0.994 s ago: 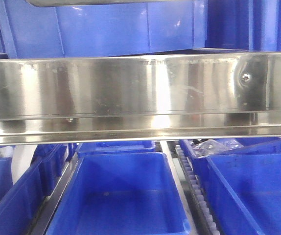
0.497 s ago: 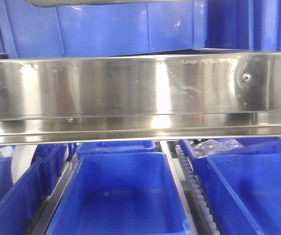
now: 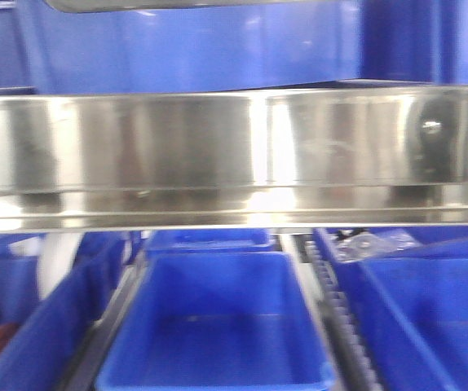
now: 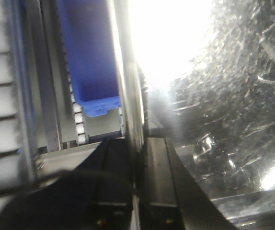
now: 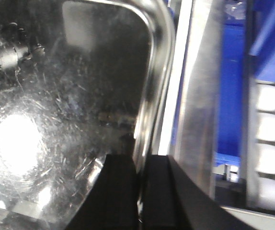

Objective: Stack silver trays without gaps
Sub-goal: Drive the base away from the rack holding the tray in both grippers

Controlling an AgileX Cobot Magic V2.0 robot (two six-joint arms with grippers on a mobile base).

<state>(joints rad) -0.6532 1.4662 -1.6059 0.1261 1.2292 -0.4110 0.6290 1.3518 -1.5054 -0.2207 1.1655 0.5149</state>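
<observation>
- Gripping by a thin edge is what both wrist views show: the left gripper (image 4: 136, 143) has its jaws pressed together on the rim of a silver tray (image 4: 233, 120), with the metal pinched between the two dark pads.
- The right gripper (image 5: 138, 160) is seen the same way, jaws clamped on a tray rim just below a rounded corner, the scratched tray floor lying to the left of the pads.
- One tray held at opposite rims by both arms is judged likely, but this cannot be confirmed from these views.
- The tray is carried clear of any counter and close to the shelving: a blue bin (image 4: 87, 52) and white rollers (image 5: 269, 124) are seen just beyond its rim.
- No gripper is seen in the front view, only the steel shelf rail (image 3: 218, 147) above more bins. Whether the grey edge at the very top is a tray cannot be told.
- The tray is judged stiff, fairly light and not fragile, but polished and slippery, so little purchase is offered by the narrow rim.
- A one-sided hold is expected to let it tilt; opposite rims, gripped evenly, are judged the best places.
- For gapless nesting, the corners should be aligned and the tray kept level.
</observation>
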